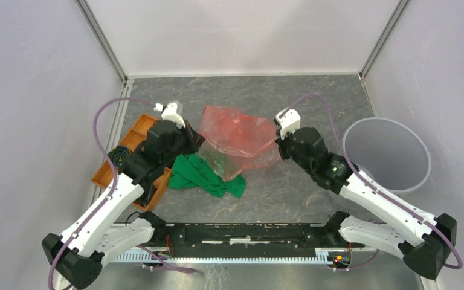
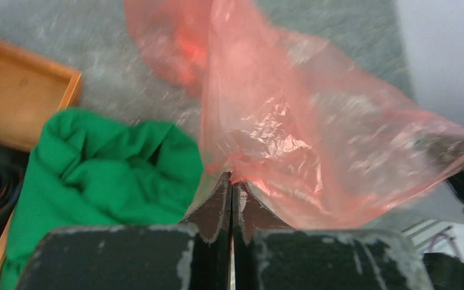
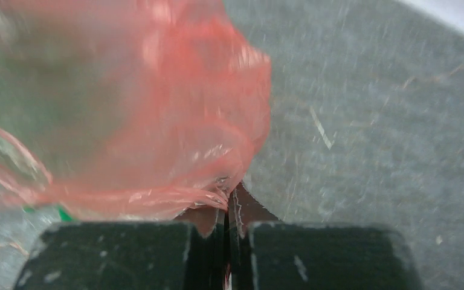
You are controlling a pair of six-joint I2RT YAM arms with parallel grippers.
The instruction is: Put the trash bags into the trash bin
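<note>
Both tools are pinched shut on the bag. The left gripper clamps a fold of film right at its tips, and the right gripper bites the opposite edge the same way. The film therefore spans the gap between them, likely so that it lifts as one spread sheet instead of dragging. The bin stands well off to the right gripper's outer side, beyond its wrist, and shows at the right of the left wrist view. The cloth lies just beside and below the left gripper, with the tray behind it, half covered by that arm. Both wrist views are smeared, so how deep the film sits between the pads is unclear. I cannot tell either whether the bag's low edge touches the cloth, or whether this is one bag or several.
</note>
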